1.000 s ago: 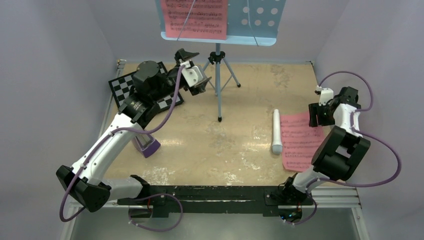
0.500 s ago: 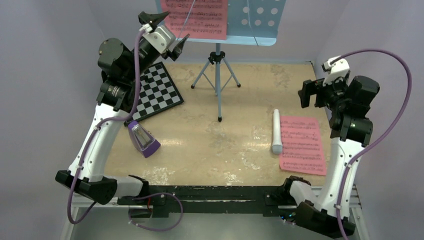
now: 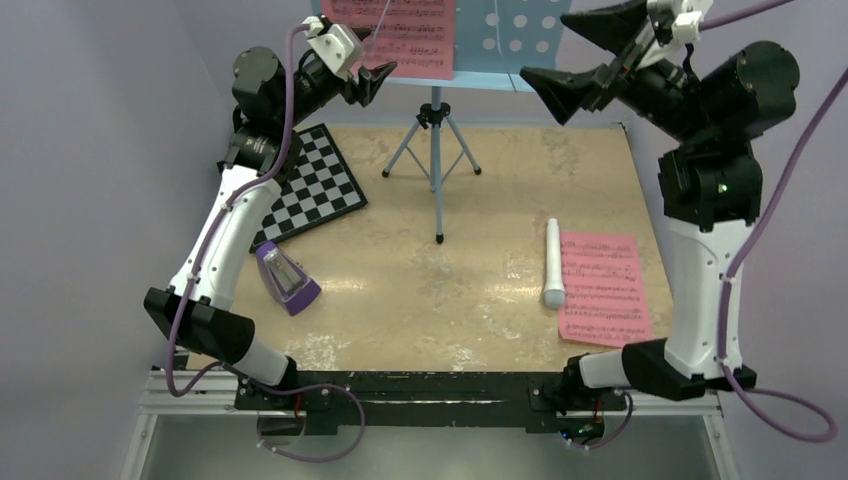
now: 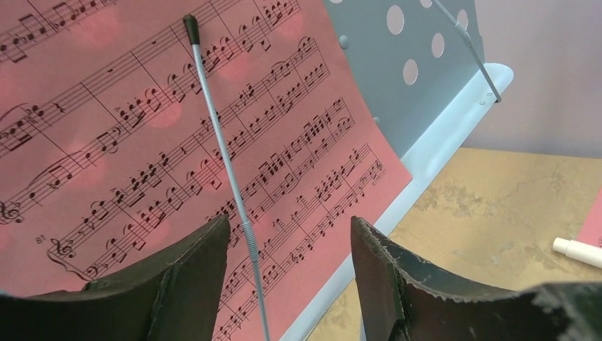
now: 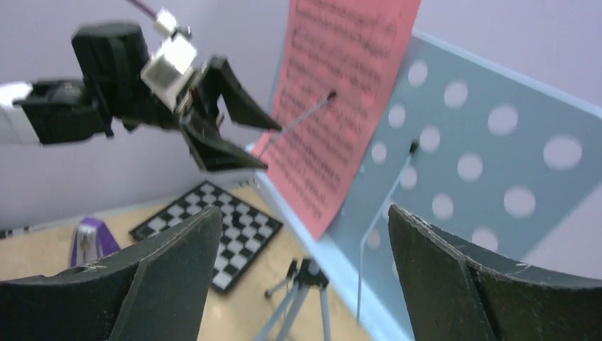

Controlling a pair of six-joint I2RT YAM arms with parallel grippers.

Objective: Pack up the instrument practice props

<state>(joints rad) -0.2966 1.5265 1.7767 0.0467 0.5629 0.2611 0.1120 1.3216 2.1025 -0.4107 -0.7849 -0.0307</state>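
Note:
The light-blue perforated music stand (image 3: 510, 40) rises on its thin tripod (image 3: 435, 150) at the back. A pink sheet-music page (image 3: 400, 35) rests on it under a thin wire arm (image 4: 220, 149). My left gripper (image 3: 367, 80) is open just in front of that page (image 4: 142, 128), its jaws either side of the wire without touching it. My right gripper (image 3: 545, 50) is open wide, close to the stand's right half (image 5: 483, 163), holding nothing. On the table lie a white tube (image 3: 552, 262), a second pink page (image 3: 602, 288) and the purple metronome-like wedge (image 3: 287, 280).
A black-and-white chessboard (image 3: 310, 185) lies at the back left beside the left arm. Lilac walls close in the table on three sides. The tripod legs (image 5: 302, 298) spread over the table under the stand.
The right arm has risen from near the table to the stand's desk. The right gripper swung up and in from the right and opened wide. The left jaws have narrowed somewhat.

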